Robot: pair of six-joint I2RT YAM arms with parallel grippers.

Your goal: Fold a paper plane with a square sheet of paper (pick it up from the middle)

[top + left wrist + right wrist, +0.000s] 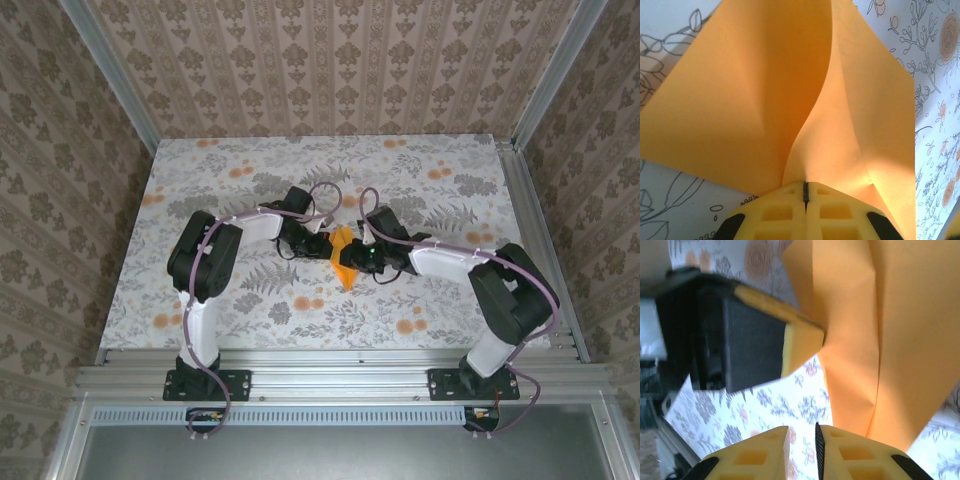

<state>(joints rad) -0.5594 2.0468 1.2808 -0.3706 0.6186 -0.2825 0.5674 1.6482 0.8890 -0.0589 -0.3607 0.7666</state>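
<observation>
The square sheet of paper (343,262) is bright orange and hangs bent and creased over the middle of the table, between the two grippers. My left gripper (805,186) is shut on its lower edge, and the sheet (740,100) billows away from the pads in two curved flaps. In the right wrist view the sheet (880,340) stands to the right, with a left fingertip (801,337) pinching its edge. My right gripper (802,434) is open a narrow gap just beside the paper's corner, with only tablecloth showing between its pads. The paper is not yet a plane.
The floral tablecloth (250,170) covers the table. Wallpapered walls close it in at the back and both sides. An aluminium rail (340,372) runs along the near edge, with both arm bases on it. Both arms (205,260) (500,285) bend inward toward the centre.
</observation>
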